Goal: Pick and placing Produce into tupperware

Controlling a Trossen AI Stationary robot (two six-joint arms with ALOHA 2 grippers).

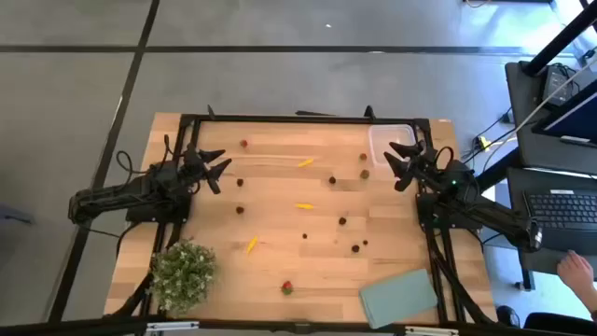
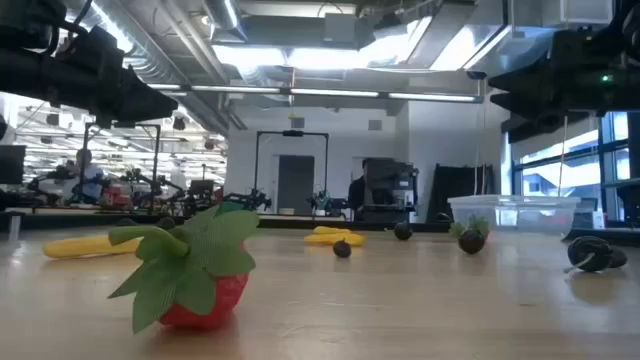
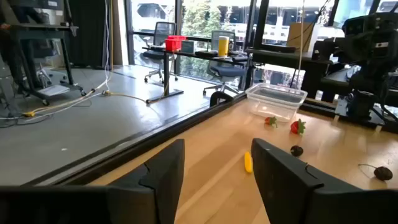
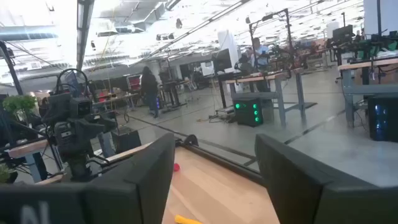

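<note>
Over on the left, the left gripper hovers above the table with its fingers spread apart and nothing between them. From overhead the produce lies scattered across the wood — dark berries, yellow slivers, one red strawberry near the front edge by the bushy plant. The low view makes that strawberry huge, leaves and all. On the right, the right gripper hangs just beside the tupperware at the far right corner, fingers apart and empty — the left wrist view shows two red fruits just in front of that clear tub.
</note>
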